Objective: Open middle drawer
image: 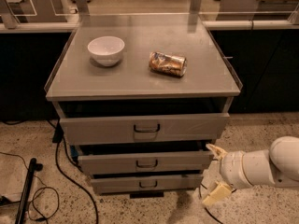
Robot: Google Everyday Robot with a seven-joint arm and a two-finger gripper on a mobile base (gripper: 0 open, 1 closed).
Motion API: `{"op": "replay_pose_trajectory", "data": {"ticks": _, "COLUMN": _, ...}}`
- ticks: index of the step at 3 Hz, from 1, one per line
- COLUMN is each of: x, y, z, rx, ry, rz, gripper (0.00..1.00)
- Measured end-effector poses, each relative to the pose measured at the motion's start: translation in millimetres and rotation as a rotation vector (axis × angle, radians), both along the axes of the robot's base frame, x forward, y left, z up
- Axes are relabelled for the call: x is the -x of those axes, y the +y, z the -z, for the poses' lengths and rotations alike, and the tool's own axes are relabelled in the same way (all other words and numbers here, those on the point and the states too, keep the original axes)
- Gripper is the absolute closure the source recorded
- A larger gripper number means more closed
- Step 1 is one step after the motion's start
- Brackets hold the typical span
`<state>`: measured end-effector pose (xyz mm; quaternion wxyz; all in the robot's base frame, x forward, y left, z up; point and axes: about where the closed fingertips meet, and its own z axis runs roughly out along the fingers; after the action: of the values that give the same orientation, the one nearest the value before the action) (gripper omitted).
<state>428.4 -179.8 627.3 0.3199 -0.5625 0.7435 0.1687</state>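
The middle drawer (145, 162) is the grey front with a small dark centre handle (146, 164), between the tall top drawer (145, 128) and the slim bottom drawer (147, 183). A dark gap shows above its front. My gripper (215, 173) is at the cabinet's lower right, just off the right end of the middle and bottom drawers. Its cream fingers are spread wide, one fingertip (215, 150) close to the middle drawer's right corner, the other (215, 194) lower, over the floor. It holds nothing.
On the cabinet top (140, 85) stand a white bowl (106, 49) and a crushed can (167, 63) lying on its side. Black cables (58, 167) and a dark pole (25, 192) lie on the speckled floor at the left. Dark counters flank the cabinet.
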Motion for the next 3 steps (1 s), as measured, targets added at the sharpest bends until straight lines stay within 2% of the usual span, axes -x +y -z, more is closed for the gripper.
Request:
{"op": "replay_pose_trajectory", "data": {"ticks": 1, "x": -1.2, "y": 2.8, "z": 3.6, "rx": 0.0, "ry": -0.03, "rz": -0.021, "gripper": 0.0}}
{"op": "replay_pose_trajectory", "data": {"ticks": 2, "x": -1.2, "y": 2.8, "z": 3.6, "rx": 0.0, "ry": -0.03, "rz": -0.021, "gripper": 0.0}}
{"op": "replay_pose_trajectory", "data": {"ticks": 3, "x": -2.4, "y": 8.6, "z": 12.1, "rx": 0.003, "ry": -0.019, "rz": -0.05, "gripper": 0.0}}
